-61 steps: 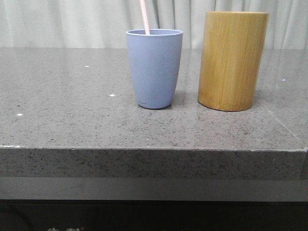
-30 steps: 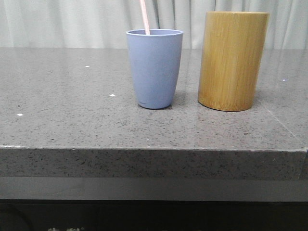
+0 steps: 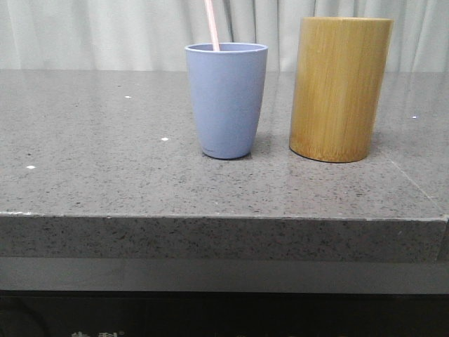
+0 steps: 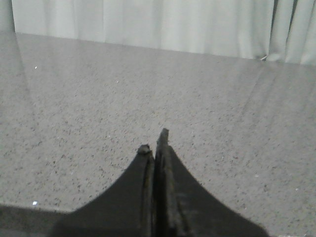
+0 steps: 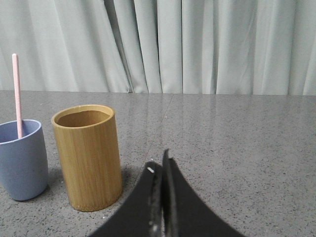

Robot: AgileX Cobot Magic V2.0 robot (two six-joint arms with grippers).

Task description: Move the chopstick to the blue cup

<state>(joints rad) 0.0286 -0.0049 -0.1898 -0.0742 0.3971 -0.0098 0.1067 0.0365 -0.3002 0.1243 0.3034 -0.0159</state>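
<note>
The blue cup (image 3: pixel 226 100) stands upright near the middle of the grey stone table, with a pale pink chopstick (image 3: pixel 211 25) leaning out of its rim. The right wrist view shows the same cup (image 5: pixel 20 159) and chopstick (image 5: pixel 17 94) beside the bamboo cylinder. My right gripper (image 5: pixel 160 160) is shut and empty, low over the table, apart from both containers. My left gripper (image 4: pixel 154 140) is shut with nothing in it, over bare table. Neither gripper appears in the front view.
A taller yellow-brown bamboo cylinder (image 3: pixel 339 88) stands just right of the cup; its open top (image 5: pixel 83 118) looks empty. The table's front edge (image 3: pixel 224 219) runs across below them. Pale curtains hang behind.
</note>
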